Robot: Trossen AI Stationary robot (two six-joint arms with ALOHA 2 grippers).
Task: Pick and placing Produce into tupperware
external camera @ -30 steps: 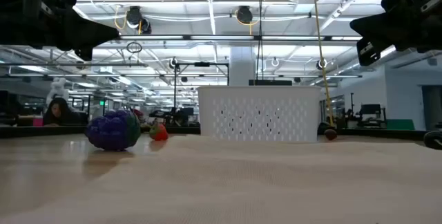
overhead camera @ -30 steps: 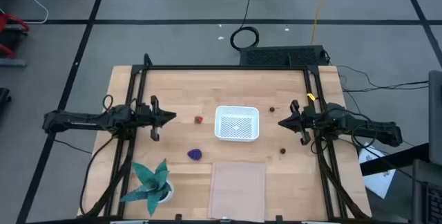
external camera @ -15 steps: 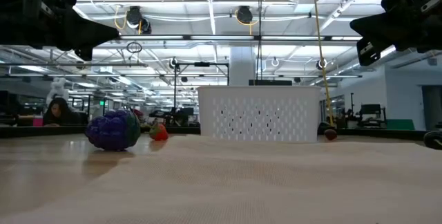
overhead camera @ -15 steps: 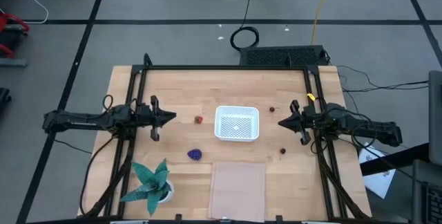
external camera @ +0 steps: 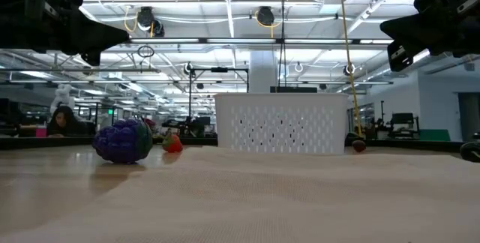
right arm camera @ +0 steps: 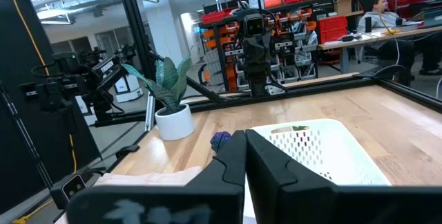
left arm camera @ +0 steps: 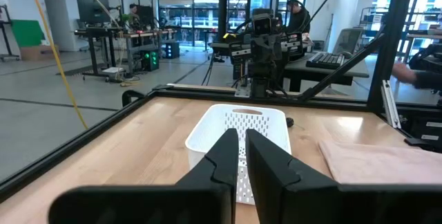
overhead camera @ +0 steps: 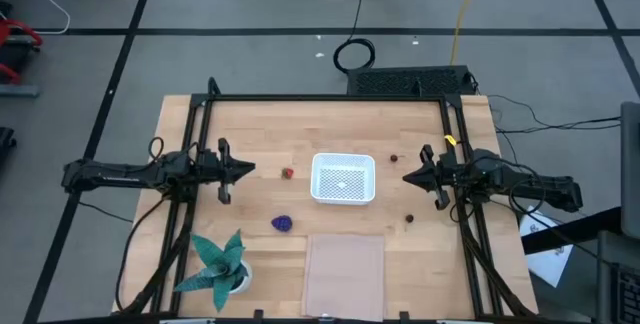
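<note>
Table (overhead camera: 260, 124), both arms parked at opposite edges, nothing held.

White tupperware (overhead camera: 343, 179) mid-table, empty. Left gripper (overhead camera: 246, 171) above the left edge, right gripper (overhead camera: 410, 177) above the right; jaws of each pressed together. Teal plant (overhead camera: 220, 261) and pinkish sheet (overhead camera: 345, 272) at the near side. Purple lump (overhead camera: 283, 224) near-left of tupperware; red piece (overhead camera: 288, 174) left of it; dark balls (overhead camera: 394, 159), (overhead camera: 409, 218) to its right.

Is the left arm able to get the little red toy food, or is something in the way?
Probably yes. The red piece lies on bare table just ahead of the left hand, which hangs above the table with fingers shut. Nothing sits between them; the tupperware is beyond it.
</note>
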